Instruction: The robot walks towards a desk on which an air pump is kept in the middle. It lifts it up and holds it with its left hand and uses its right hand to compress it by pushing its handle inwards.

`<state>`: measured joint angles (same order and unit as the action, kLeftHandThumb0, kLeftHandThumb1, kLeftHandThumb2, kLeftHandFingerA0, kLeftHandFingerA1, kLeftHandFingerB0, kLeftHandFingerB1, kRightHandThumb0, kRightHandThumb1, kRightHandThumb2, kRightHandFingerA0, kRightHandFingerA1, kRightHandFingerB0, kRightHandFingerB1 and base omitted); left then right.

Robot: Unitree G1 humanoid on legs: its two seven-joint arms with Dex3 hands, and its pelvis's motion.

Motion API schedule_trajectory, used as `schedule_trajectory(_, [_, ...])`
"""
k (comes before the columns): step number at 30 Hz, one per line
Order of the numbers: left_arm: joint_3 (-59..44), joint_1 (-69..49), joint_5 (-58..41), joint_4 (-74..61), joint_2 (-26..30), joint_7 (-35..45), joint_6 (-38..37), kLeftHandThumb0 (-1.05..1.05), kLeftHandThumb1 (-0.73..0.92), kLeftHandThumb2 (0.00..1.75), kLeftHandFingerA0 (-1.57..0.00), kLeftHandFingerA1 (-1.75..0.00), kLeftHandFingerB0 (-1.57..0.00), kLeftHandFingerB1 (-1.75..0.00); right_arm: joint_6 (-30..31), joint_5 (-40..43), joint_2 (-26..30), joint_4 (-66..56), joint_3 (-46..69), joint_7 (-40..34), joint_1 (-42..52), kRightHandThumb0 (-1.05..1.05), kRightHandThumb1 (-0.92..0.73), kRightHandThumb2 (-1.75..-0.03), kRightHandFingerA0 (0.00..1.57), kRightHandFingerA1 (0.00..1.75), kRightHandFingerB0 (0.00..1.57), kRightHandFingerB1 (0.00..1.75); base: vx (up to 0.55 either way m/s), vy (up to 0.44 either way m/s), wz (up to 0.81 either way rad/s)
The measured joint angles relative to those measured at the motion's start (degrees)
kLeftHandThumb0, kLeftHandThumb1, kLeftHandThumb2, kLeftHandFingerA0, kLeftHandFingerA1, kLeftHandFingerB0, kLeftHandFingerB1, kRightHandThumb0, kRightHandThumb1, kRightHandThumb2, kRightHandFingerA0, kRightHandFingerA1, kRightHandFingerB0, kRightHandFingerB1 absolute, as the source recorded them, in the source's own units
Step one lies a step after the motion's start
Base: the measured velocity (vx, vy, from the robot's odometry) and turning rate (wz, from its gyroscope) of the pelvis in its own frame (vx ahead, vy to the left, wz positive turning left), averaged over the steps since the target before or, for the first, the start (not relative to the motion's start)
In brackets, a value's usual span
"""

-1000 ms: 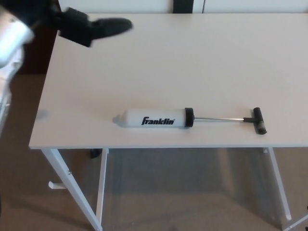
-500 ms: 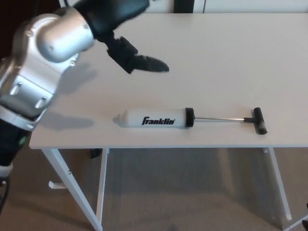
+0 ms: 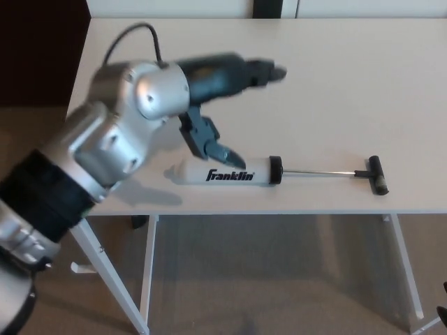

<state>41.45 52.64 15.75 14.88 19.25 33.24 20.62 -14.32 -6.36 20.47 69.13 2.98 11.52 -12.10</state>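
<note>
The air pump lies flat near the front edge of the white desk [image 3: 335, 91]. Its white barrel [image 3: 227, 173] carries black "Franklin" lettering, with the nozzle end at the left. A black cap [image 3: 274, 169] closes the barrel's right end, and a thin metal rod [image 3: 321, 172] runs out, fully extended, to a black T-handle [image 3: 377, 174]. My left hand [image 3: 216, 84] reaches in from the left on a silver arm and hovers over the barrel's left half. It is open: blurred fingers stretch toward the right while the thumb [image 3: 213, 145] points down just above the barrel. My right hand just shows at the lower right edge.
The desk stands on white legs [image 3: 148, 265] over a brown carpet [image 3: 279, 279]. Its front edge runs just below the pump. A dark area [image 3: 42, 56] lies beyond the desk's left edge, and a dark upright strip [image 3: 272, 8] stands behind its far edge.
My left arm has swung from the desk's far left corner toward the front, bringing the open hand down over the pump barrel. The pump has not moved.
</note>
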Motion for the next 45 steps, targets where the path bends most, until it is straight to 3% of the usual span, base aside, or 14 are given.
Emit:
schedule_trajectory(5, [2.2,-0.2,3.3,6.1,-3.4,-0.2,1.8,-0.49,0.36,0.7,0.0,-0.04,0.0,-0.05,0.1,-0.1,0.0,0.0,-0.2,0.0,-0.2,-0.57,-0.79,-0.64,0.24,0.34,0.21,0.3,0.0,0.0,0.0])
schedule_trajectory(6, [2.3,-0.3,3.6,7.0,-3.9,-0.4,1.9,-0.47,0.35,0.69,0.0,-0.05,0.0,-0.07,0.2,-0.1,0.0,0.0,-0.2,0.0,-0.2,-0.3,-0.55,-1.07,0.08,0.51,0.07,0.49,0.0,0.0,0.0])
schedule_trajectory(7, [2.4,-0.5,4.1,8.2,-4.5,-0.7,2.0,-0.47,0.35,0.69,0.0,-0.05,0.0,-0.07,0.2,-0.1,0.0,0.0,-0.2,0.0,-0.3,-0.3,-0.55,-1.07,0.08,0.51,0.07,0.49,0.0,0.0,0.0])
schedule_trajectory(8, [2.4,-0.7,4.4,9.1,-5.0,-0.9,2.0,-0.47,0.33,0.69,0.0,-0.09,0.0,-0.09,0.2,0.0,0.0,-0.1,-0.1,0.0,-0.3,-0.56,-0.8,-0.64,0.25,0.34,0.21,0.3,0.0,0.0,0.0])
schedule_trajectory(16, [1.7,-2.3,6.8,16.2,-10.5,-4.5,2.6,-0.46,0.32,0.7,0.0,-0.16,0.0,-0.16,0.4,-0.1,0.0,-0.1,-0.2,0.0,-0.5,-0.57,-0.8,-0.64,0.25,0.34,0.21,0.3,0.0,0.0,0.0])
schedule_trajectory(17, [1.6,-2.4,7.0,17.0,-11.0,-5.0,2.6,-0.44,0.29,0.72,0.0,-0.25,-0.01,-0.24,0.4,-0.1,0.0,-0.2,-0.2,0.0,-0.6,-0.56,-0.8,-0.64,0.25,0.34,0.21,0.3,0.0,0.0,0.0])
schedule_trajectory(18, [1.6,-2.4,7.0,17.0,-11.0,-5.0,2.6,-0.44,0.3,0.73,0.0,-0.27,0.0,-0.24,0.4,-0.1,0.0,-0.2,-0.2,0.0,-0.6,-0.56,-0.8,-0.64,0.24,0.34,0.2,0.3,0.0,0.0,0.0])
schedule_trajectory(19, [1.1,-2.5,7.5,18.7,-12.3,-6.3,2.6,-0.44,0.3,0.72,-0.02,-0.33,-0.02,-0.26,0.4,-0.1,0.0,-0.3,-0.2,0.0,-0.7,-0.3,-0.56,-1.07,0.07,0.5,0.07,0.49,0.0,0.0,0.0])
schedule_trajectory(26, [-0.5,-2.6,8.9,23.5,-15.6,-11.2,1.2,-0.5,0.35,0.71,-0.08,-0.31,-0.07,-0.2,0.5,0.0,0.0,-1.2,-0.1,0.0,-1.2,-0.3,-0.55,-1.07,0.08,0.51,0.07,0.49,0.0,0.0,0.0])
schedule_trajectory(32, [-1.5,-2.6,10.0,25.8,-17.0,-13.6,-0.2,-0.43,0.31,0.72,-0.09,-0.44,0.0,-0.33,0.7,0.0,0.0,-1.6,-0.2,0.0,-1.7,-0.3,-0.55,-1.07,0.07,0.51,0.07,0.49,0.0,0.0,0.0])
schedule_trajectory(33, [-1.6,-2.6,10.2,25.9,-17.0,-13.9,-0.4,-0.28,0.18,0.78,0.0,-0.49,0.0,-0.48,0.8,0.0,0.0,-1.7,-0.1,0.0,-1.7,-0.3,-0.56,-1.08,0.07,0.5,0.07,0.49,0.0,0.0,0.0])
schedule_trajectory(44, [-0.6,-2.7,12.9,28.0,-17.0,-16.9,-3.9,-0.3,0.21,0.81,0.0,-0.47,0.0,-0.47,0.9,0.1,0.0,-1.9,-0.1,0.4,-1.9,-0.3,-0.56,-1.07,0.08,0.51,0.07,0.49,0.0,0.0,0.0])
schedule_trajectory(45, [-0.3,-2.7,13.1,28.1,-17.0,-17.0,-4.0,-0.49,0.41,0.53,-0.21,-0.31,-0.18,-0.27,0.9,0.1,0.0,-1.9,-0.1,0.4,-1.9,-0.29,-0.56,-1.08,0.08,0.51,0.08,0.5,0.0,0.0,0.0])
